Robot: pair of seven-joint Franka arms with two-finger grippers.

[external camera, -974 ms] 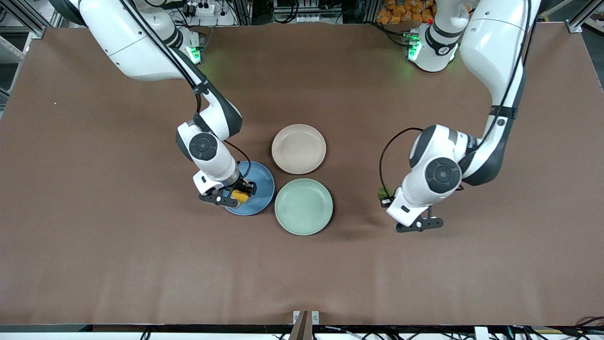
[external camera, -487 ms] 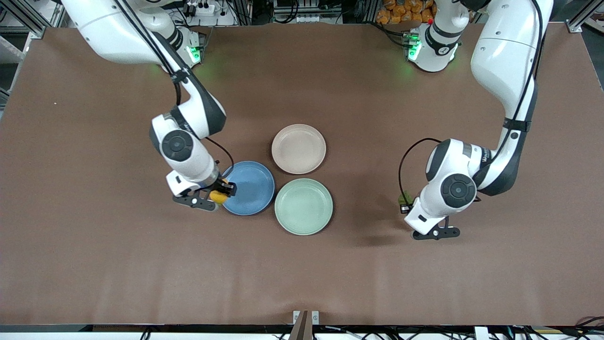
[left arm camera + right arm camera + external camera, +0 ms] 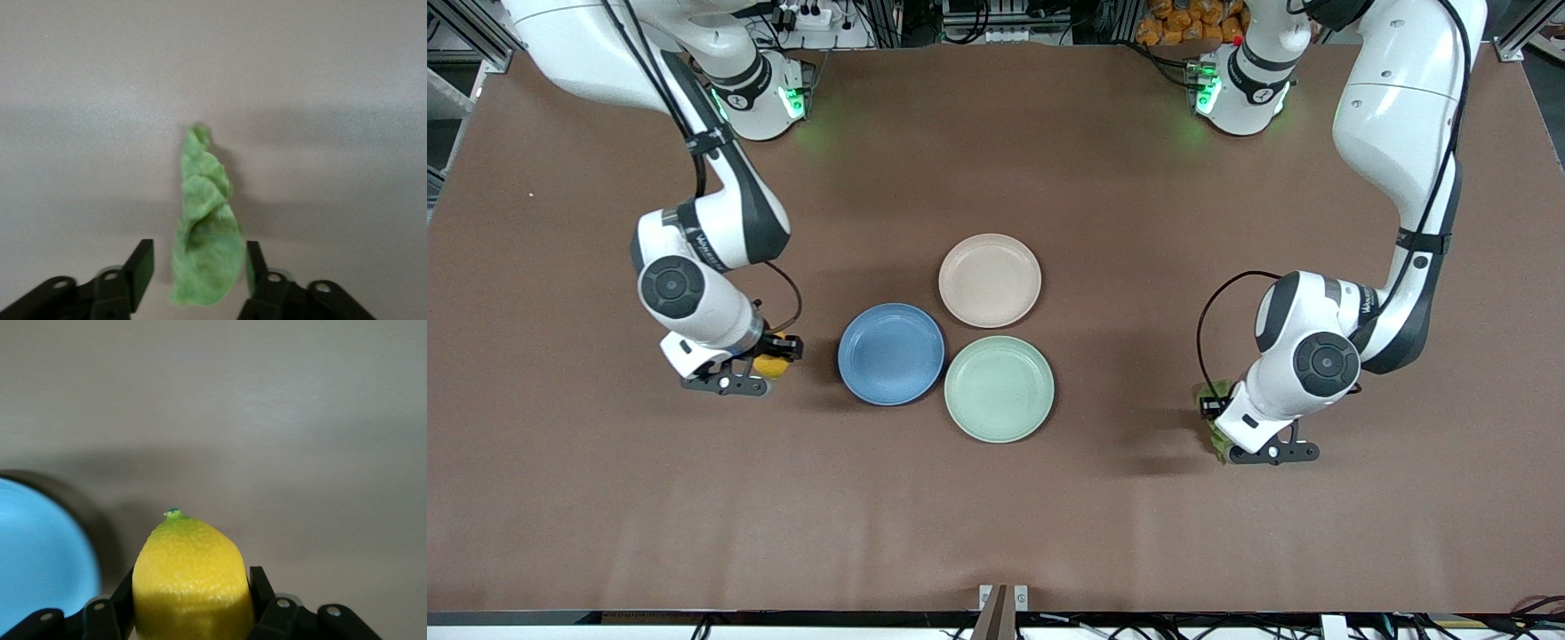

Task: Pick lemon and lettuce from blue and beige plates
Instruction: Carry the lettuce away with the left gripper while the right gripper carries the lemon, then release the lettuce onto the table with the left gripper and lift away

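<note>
My right gripper (image 3: 774,363) is shut on the yellow lemon (image 3: 770,366) and holds it over the bare table, beside the blue plate (image 3: 891,354) toward the right arm's end. In the right wrist view the lemon (image 3: 192,580) fills the jaws of the right gripper (image 3: 192,603), with the blue plate's rim (image 3: 40,560) at the edge. The beige plate (image 3: 989,280) is empty. My left gripper (image 3: 1220,425) is low over the table toward the left arm's end, open around the green lettuce (image 3: 1216,391). In the left wrist view the lettuce (image 3: 203,233) sits between the fingers of the left gripper (image 3: 197,270), with a gap to one finger.
A pale mint-green plate (image 3: 999,388) lies empty, touching the blue and beige plates, nearer to the front camera. The brown table (image 3: 996,516) spreads wide around the plates. The arms' bases stand along the table's edge farthest from the front camera.
My right gripper carried the lemon off the blue plate toward the right arm's end. My left gripper moved the lettuce farther toward the left arm's end and lower to the table.
</note>
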